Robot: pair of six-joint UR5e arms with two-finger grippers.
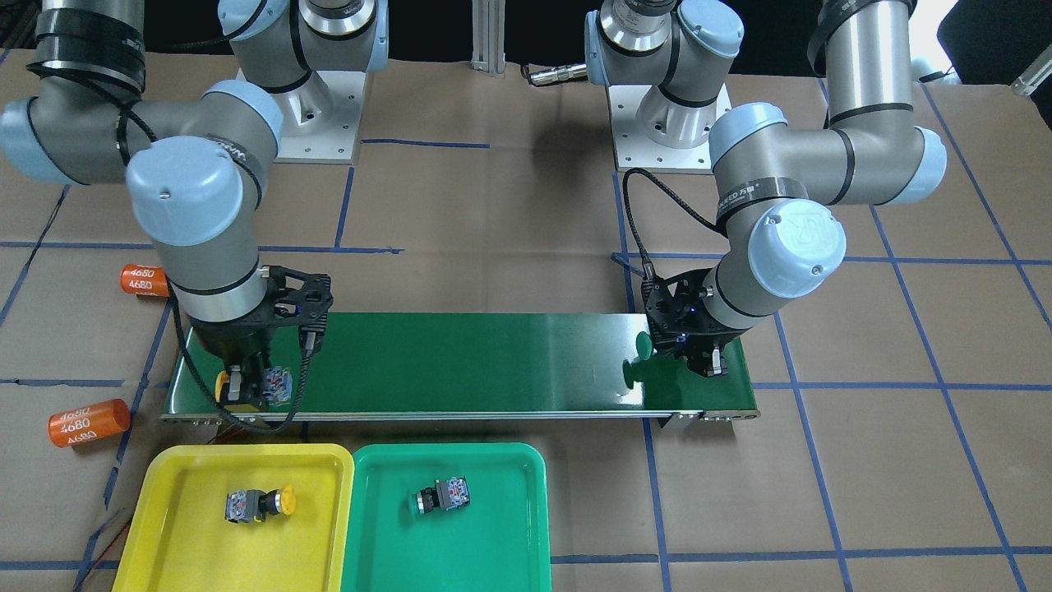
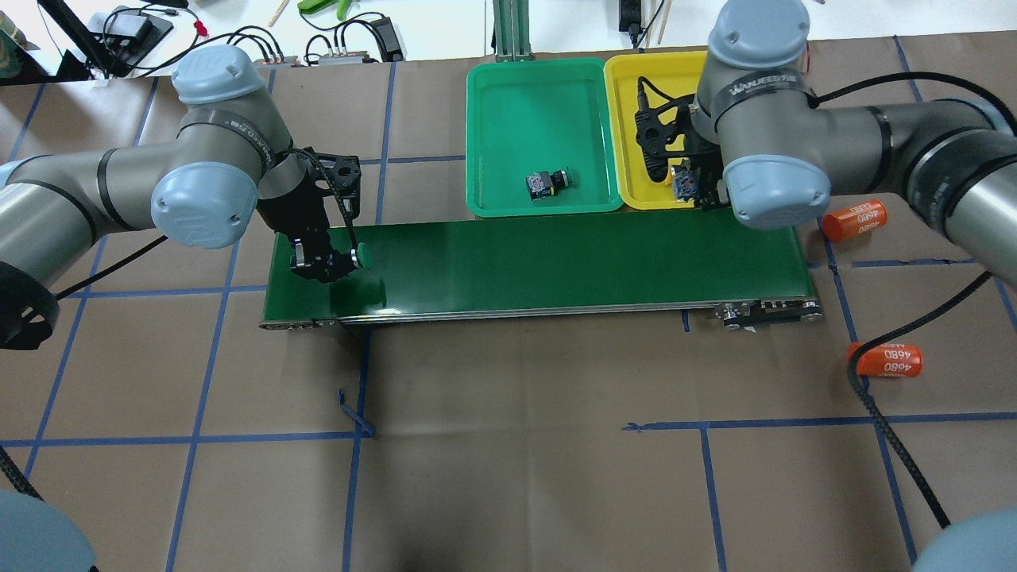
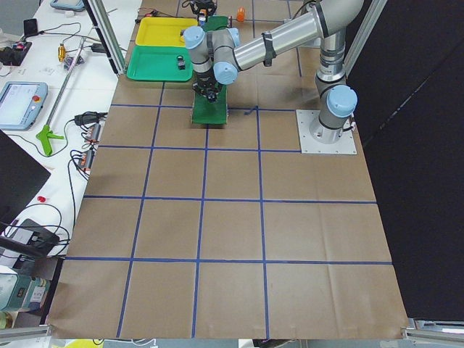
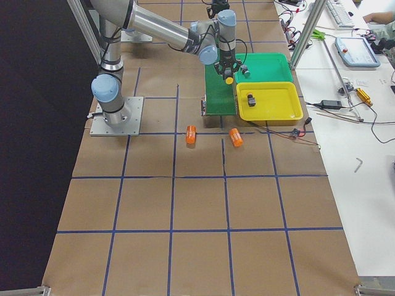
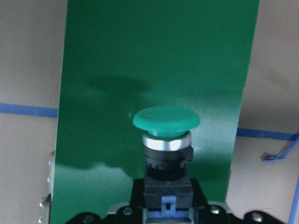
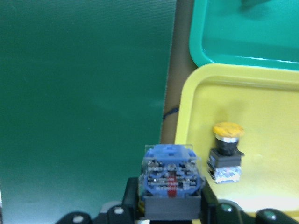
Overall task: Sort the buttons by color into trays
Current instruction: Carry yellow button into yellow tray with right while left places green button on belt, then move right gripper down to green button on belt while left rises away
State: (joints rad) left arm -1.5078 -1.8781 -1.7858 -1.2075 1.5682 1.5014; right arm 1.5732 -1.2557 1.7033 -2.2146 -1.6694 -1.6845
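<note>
Both grippers loaded over the conveyor belt (image 1: 477, 362); one button already lies in each tray

Left gripper (image 2: 322, 262) is clamped on a green button (image 5: 166, 123), cap jutting sideways beyond its jaws; the green tray (image 1: 534, 493) lies well away along the belt, so a long carry could twist it loose. Right gripper (image 1: 251, 386) pinches a yellow button (image 6: 173, 175), with the yellow tray (image 1: 164, 469) just beside its jaws; an early release would likely hit the rim or belt, a late one the yellow-capped button (image 1: 259, 503) inside; the trays touch, so the arms may crowd. The orange cylinders (image 1: 144, 280) read "4680"; the arm-band lettering is unclear.
</note>
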